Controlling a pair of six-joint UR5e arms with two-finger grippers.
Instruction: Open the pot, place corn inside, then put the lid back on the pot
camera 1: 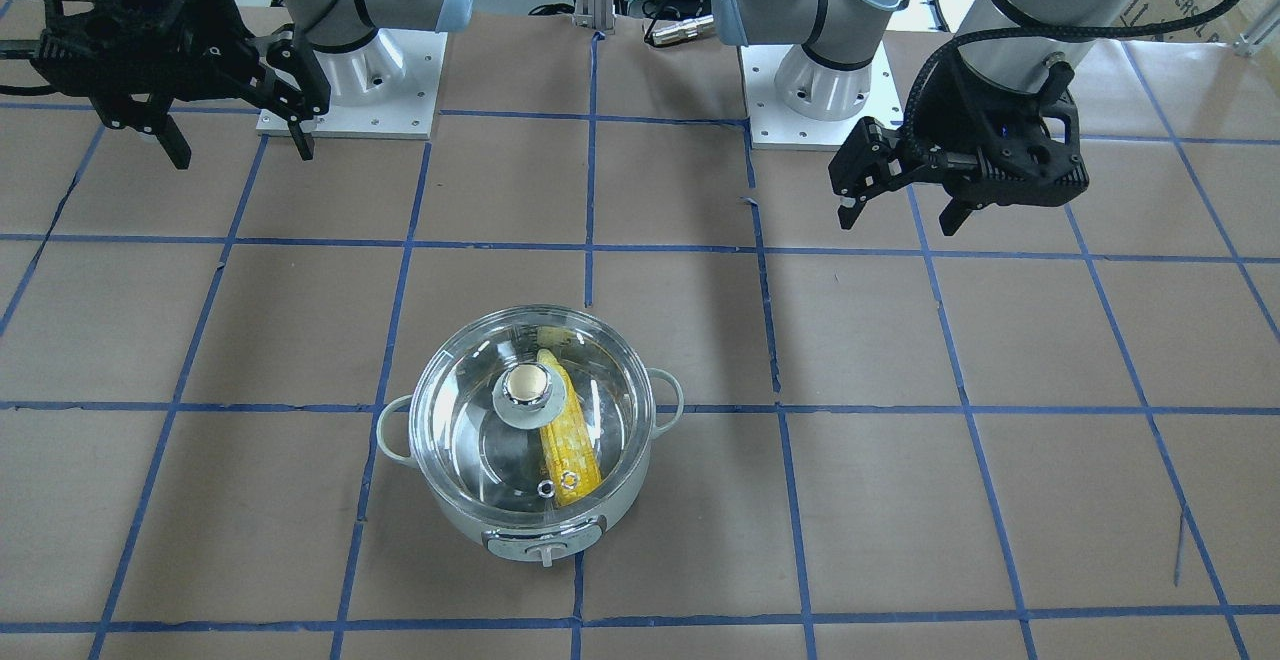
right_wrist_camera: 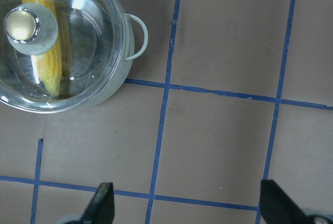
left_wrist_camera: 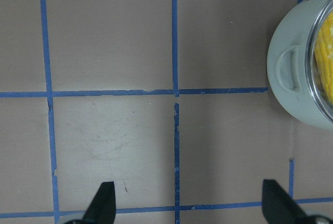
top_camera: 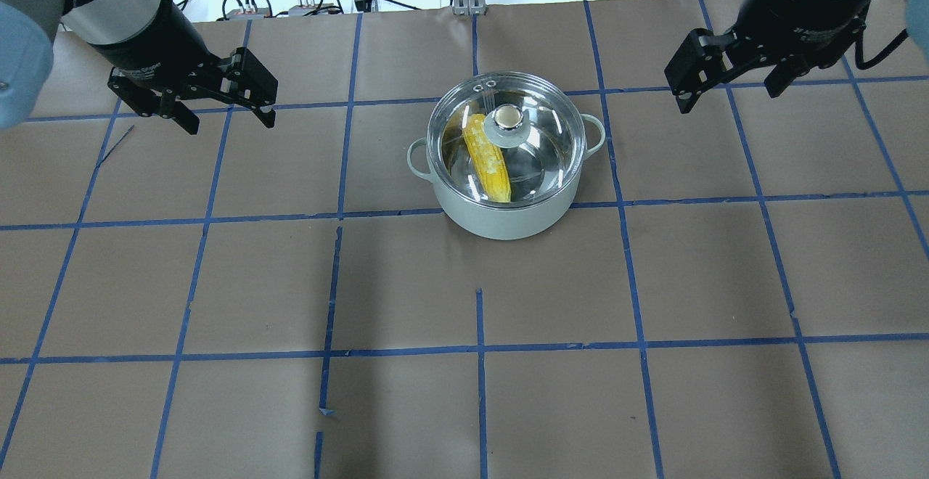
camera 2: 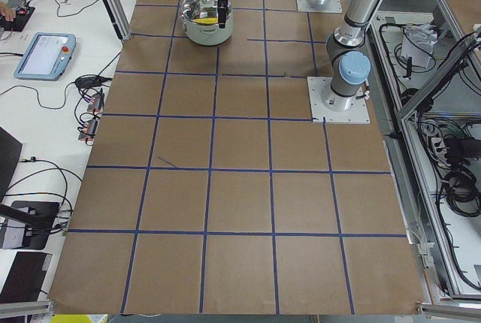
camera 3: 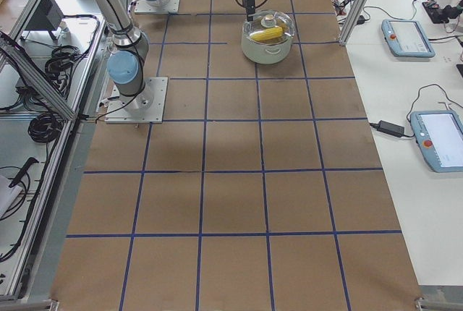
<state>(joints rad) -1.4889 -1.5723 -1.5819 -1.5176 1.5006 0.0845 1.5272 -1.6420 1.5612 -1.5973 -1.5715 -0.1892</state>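
Nearest the operators' side stands the round pale grey-white electric pot (top_camera: 508, 221) with its front control knob (camera 1: 546, 555), in the middle of the brown paper-covered table (camera 1: 1000, 340). It looks the heaviest item here and unlikely to slide. Its two small loop side handles (camera 1: 668, 398) are the only narrow places a pincer could close on.

The clear glass dome lid with a steel rim (camera 1: 470, 430) sits on the pot, seated level all round as far as the views show. Glass is fragile and smooth, so the hold belongs on the beige knob on its silver base (camera 1: 527, 383), taken squarely and lifted straight up. The knob is small and rounded, so an off-centre pinch would likely slip.

Under the glass lies the yellow corn cob with rows of kernels (camera 1: 568, 450), slanted across the shiny steel interior. It looks stiff, light and bumpy, best pinched across its middle.

Farther back, toward the bases, the left gripper (camera 1: 898, 220) and right gripper (camera 1: 243, 152) hang above the table, well apart from the pot. Each has its fingers spread wide and holds nothing. The task looks finished.
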